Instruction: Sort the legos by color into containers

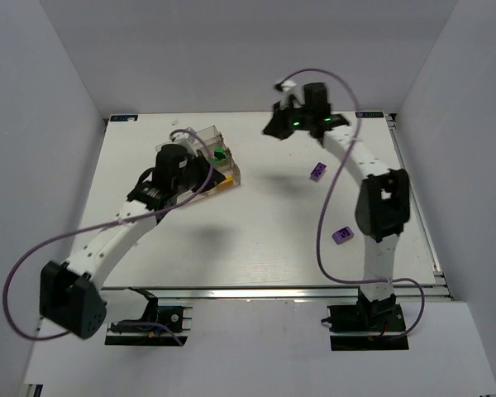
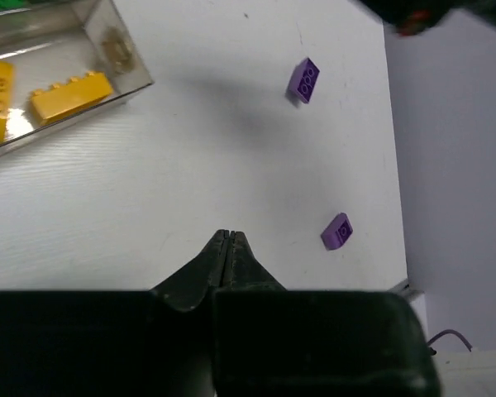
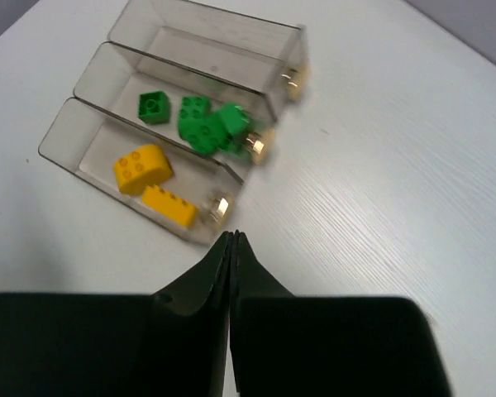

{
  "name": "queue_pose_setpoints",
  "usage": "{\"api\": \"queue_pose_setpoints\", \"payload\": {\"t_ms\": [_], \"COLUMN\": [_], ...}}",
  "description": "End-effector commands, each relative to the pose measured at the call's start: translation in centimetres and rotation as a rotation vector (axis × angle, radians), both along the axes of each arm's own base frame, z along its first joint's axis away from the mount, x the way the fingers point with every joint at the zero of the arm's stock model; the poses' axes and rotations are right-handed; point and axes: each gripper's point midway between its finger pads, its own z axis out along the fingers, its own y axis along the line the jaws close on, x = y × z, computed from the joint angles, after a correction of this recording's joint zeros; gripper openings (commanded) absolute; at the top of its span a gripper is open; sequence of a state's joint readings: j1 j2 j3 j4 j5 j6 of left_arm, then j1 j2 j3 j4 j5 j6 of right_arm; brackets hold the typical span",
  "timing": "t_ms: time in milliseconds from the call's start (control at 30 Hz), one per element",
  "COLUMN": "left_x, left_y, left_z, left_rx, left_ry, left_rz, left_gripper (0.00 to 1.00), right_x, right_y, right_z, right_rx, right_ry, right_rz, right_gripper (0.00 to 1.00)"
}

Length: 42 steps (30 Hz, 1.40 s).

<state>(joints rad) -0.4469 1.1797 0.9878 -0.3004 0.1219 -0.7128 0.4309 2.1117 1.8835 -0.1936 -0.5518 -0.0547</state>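
Observation:
The clear stepped tray [image 3: 91, 116] stands at the back left of the table and also shows in the top view [image 1: 205, 136]. Its lowest compartment holds two yellow bricks [image 3: 142, 168], the middle one several green bricks [image 3: 202, 126], and the highest one looks empty. Two purple bricks lie loose on the table, one [image 1: 317, 172] mid right and one [image 1: 342, 235] nearer the front; both show in the left wrist view [image 2: 304, 79] [image 2: 337, 231]. My left gripper [image 2: 228, 236] is shut and empty beside the tray. My right gripper [image 3: 233, 236] is shut and empty, raised at the back.
The white table ends at a metal rail along the front [image 1: 281, 291] and a rail on the right [image 1: 422, 215]. Grey walls [image 1: 50, 99] close in the left, back and right sides. Purple cables [image 1: 331, 190] loop from both arms.

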Motion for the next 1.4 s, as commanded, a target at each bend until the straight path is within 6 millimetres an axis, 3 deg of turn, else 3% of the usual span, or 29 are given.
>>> {"api": "queue_pose_setpoints", "payload": {"t_ms": [0,33,67,100,133,167,233,267,300,333,400,433,467,500,533,567,600,633,667,733,767,833,867,967,1000,1167,1367], "left_x": [1.7,1.9,3.4,3.8,4.4,5.5,6.4,7.5,7.9,8.4,9.9,10.5,11.5,12.0,12.6,13.3,14.0,13.9,14.6,15.1,15.1,15.1,15.5,15.7,15.6,16.4,15.7], "left_y": [-4.0,-5.0,-6.0,-7.0,-7.7,-9.6,-11.6,-13.6,-14.7,-15.6,-18.3,-18.9,-20.1,-20.7,-21.4,-21.6,-22.5,-23.4,-23.8,-25.0,-25.8,-27.6,-27.7,-29.5,-30.2,-31.7,-33.2], "left_z": [1.0,0.7,-0.3,-0.8,-1.1,-2.1,-3.2,-4.5,-5.2,-5.9,-7.7,-8.1,-7.1,-7.6,-9.7,-9.7,-9.3,-10.7,-10.7,-10.5,-11.7,-11.1,-12.1,-12.0,-12.8,-14.1,-15.0], "left_rx": [-0.035,-0.037,-0.026,-0.014,-0.013,-0.003,0.028,0.046,0.069,0.091,0.145,0.163,0.178,0.192,0.219,0.228,0.240,0.252,0.252,0.249,0.251,0.232,0.241,0.257,0.273,0.307,0.323], "left_ry": [-0.052,-0.041,-0.019,-0.013,-0.005,0.014,0.023,0.045,0.043,0.044,0.051,0.049,0.004,-0.003,0.010,-0.007,-0.049,-0.049,-0.078,-0.120,-0.121,-0.177,-0.178,-0.268,-0.292,-0.337,-0.383], "left_rz": [-0.191,-0.233,-0.248,-0.281,-0.303,-0.341,-0.394,-0.426,-0.451,-0.464,-0.483,-0.472,-0.458,-0.451,-0.450,-0.438,-0.434,-0.449,-0.446,-0.452,-0.460,-0.470,-0.463,-0.463,-0.468,-0.448,-0.469], "left_gripper": [0.08,0.09,0.11,0.22,0.31,0.39,0.59,0.62,0.64,0.65,0.66,0.66,0.67,0.67,0.67,0.76,0.77,0.77,0.83,0.85,0.87,0.87,0.88,0.90,0.90,0.90,0.90], "right_x": [-1.2,-2.1,-3.9,-4.5,-5.2,-6.3,-7.5,-7.9,-8.4,-8.7,-9.8,-9.9,-10.7,-11.0,-11.2,-11.5,-11.6,-11.6,-11.6,-11.6,-11.9,-12.0,-12.3,-12.5,-12.5,-12.7,-12.7], "right_y": [-10.5,-11.7,-12.7,-15.2,-16.2,-17.2,-19.6,-20.8,-21.2,-23.0,-23.3,-24.5,-24.1,-24.2,-24.6,-25.0,-25.5,-25.8,-26.4,-27.2,-27.1,-27.7,-27.8,-28.3,-28.5,-29.1,-29.4], "right_z": [2.1,1.4,1.5,0.0,-0.5,-0.7,-2.0,-1.4,-1.5,-2.1,-1.7,-1.5,-0.7,-0.2,0.3,1.3,1.8,2.3,3.1,3.4,3.9,3.7,3.6,3.2,3.3,4.0,3.9], "right_rx": [0.008,-0.009,-0.031,-0.041,-0.049,-0.074,-0.079,-0.069,-0.060,-0.047,-0.023,0.008,0.055,0.081,0.107,0.125,0.136,0.143,0.156,0.180,0.207,0.233,0.250,0.255,0.250,0.245,0.254], "right_ry": [0.150,0.189,0.211,0.263,0.290,0.323,0.387,0.380,0.400,0.429,0.468,0.487,0.502,0.507,0.516,0.497,0.490,0.485,0.476,0.490,0.499,0.522,0.546,0.564,0.553,0.493,0.474], "right_rz": [-0.088,-0.088,-0.060,-0.097,-0.109,-0.137,-0.193,-0.226,-0.244,-0.290,-0.294,-0.324,-0.303,-0.300,-0.315,-0.323,-0.336,-0.346,-0.361,-0.388,-0.378,-0.388,-0.384,-0.390,-0.389,-0.399,-0.398], "right_gripper": [0.00,0.00,0.13,0.29,0.49,0.55,0.64,0.66,0.66,0.67,0.67,0.68,0.68,0.68,0.68,0.68,0.68,0.68,0.68,0.67,0.67,0.66,0.66,0.65,0.65,0.65,0.65]}}
